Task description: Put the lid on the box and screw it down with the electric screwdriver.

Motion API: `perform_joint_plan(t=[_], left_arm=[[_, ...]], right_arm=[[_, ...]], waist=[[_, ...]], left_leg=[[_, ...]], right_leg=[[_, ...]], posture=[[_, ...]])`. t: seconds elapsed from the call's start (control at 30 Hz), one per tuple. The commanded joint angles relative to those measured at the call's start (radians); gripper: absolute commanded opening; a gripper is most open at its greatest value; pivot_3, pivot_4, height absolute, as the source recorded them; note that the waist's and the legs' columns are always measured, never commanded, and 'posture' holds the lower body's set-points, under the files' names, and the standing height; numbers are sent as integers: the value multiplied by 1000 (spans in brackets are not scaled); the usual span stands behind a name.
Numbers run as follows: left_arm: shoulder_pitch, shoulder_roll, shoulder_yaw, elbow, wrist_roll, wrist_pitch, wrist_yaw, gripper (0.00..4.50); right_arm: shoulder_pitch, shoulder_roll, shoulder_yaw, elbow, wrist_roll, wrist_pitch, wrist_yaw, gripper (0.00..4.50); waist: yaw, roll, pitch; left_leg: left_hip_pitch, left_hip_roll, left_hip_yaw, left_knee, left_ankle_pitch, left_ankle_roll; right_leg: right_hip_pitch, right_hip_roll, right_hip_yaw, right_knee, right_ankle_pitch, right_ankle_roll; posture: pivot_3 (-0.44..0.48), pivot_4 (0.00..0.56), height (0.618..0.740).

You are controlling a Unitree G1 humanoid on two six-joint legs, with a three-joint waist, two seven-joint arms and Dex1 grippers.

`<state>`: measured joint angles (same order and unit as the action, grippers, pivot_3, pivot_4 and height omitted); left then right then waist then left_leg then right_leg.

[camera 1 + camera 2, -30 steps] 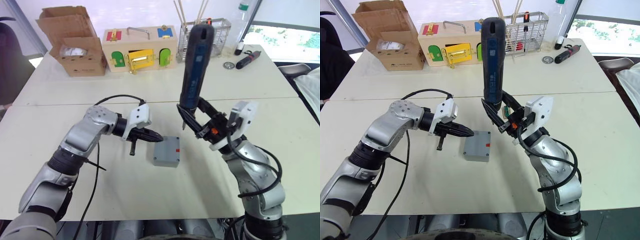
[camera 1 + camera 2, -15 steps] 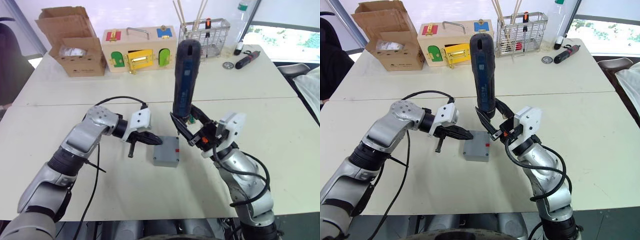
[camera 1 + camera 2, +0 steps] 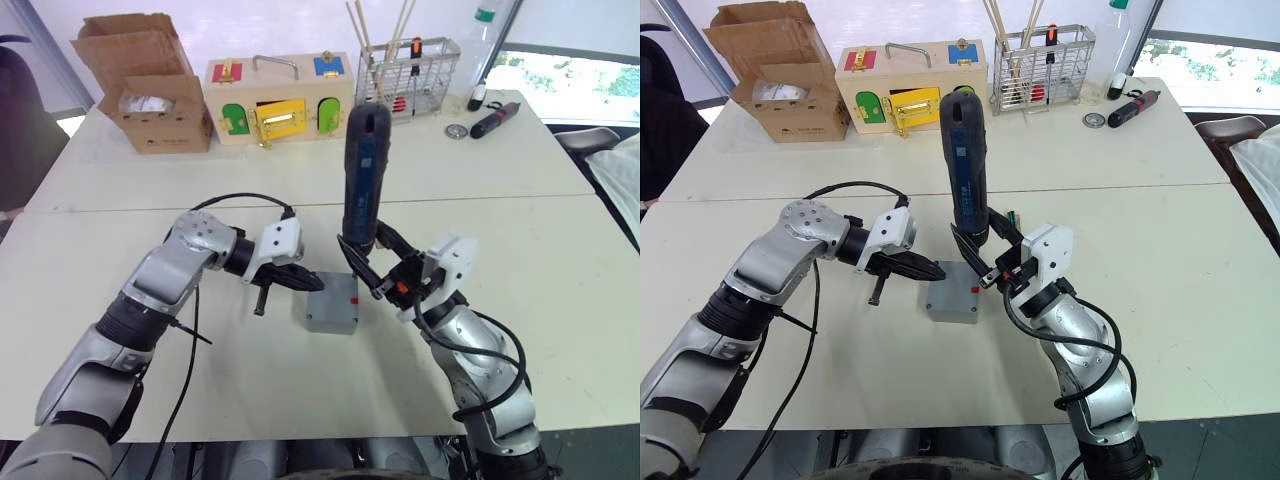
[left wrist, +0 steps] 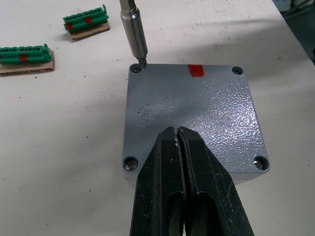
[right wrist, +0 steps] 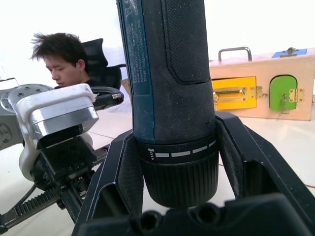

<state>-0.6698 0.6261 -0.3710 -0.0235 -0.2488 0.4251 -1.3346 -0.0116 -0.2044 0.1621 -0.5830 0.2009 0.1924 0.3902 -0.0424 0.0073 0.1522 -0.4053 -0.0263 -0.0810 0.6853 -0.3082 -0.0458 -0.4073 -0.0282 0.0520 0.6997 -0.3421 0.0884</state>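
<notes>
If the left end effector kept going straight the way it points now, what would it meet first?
The lid on the box. The left end effector, fingers shut, hovers just over it, angled slightly down, so it would likely touch near the middle; the height gap is hard to judge.

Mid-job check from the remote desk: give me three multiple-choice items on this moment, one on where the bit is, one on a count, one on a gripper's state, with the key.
1. Where is the tip of the electric screwdriver?
A. at a corner screw hole of the lid
B. on the red mark
C. on the table beside the box

2. How many green terminal blocks lie beyond the box?
A. none
B. two
C. four

3. How does the left gripper stand?
A. wide open
B. shut on the lid's edge
C. shut, over the lid

Key: 1 A, the left wrist view shows the bit at the corner hole. 2 B, two lie there on card. 3 C, its fingers meet with nothing between them.
</notes>
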Motion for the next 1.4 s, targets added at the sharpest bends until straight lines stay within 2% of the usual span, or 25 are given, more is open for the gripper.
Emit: perform_joint_plan(t=[0.03, 0.8, 1.4], left_arm=[[8, 3, 1, -6, 12, 5, 4, 0], [12, 3, 5, -10, 11, 12, 26, 0], [9, -5, 6, -10, 8, 15, 35, 0]], right_arm=[[-8, 9, -8, -20, 7, -54, -2, 1840], [-14, 13, 27, 74, -4, -107, 16, 1840], [-41, 19, 24, 70, -13, -112, 0, 1840]], waist=[[0, 0, 0], [0, -1, 0], [1, -1, 0]], left_leg=[[0, 0, 0, 0, 0, 0], [4, 0, 0, 0, 0, 0], [11, 0, 0, -1, -3, 5]], right_leg=[[0, 0, 0, 0, 0, 0], [4, 0, 0, 0, 0, 0], [10, 0, 0, 0, 0, 0]], posture=[[0, 150, 740], [0, 150, 740], [0, 150, 740]])
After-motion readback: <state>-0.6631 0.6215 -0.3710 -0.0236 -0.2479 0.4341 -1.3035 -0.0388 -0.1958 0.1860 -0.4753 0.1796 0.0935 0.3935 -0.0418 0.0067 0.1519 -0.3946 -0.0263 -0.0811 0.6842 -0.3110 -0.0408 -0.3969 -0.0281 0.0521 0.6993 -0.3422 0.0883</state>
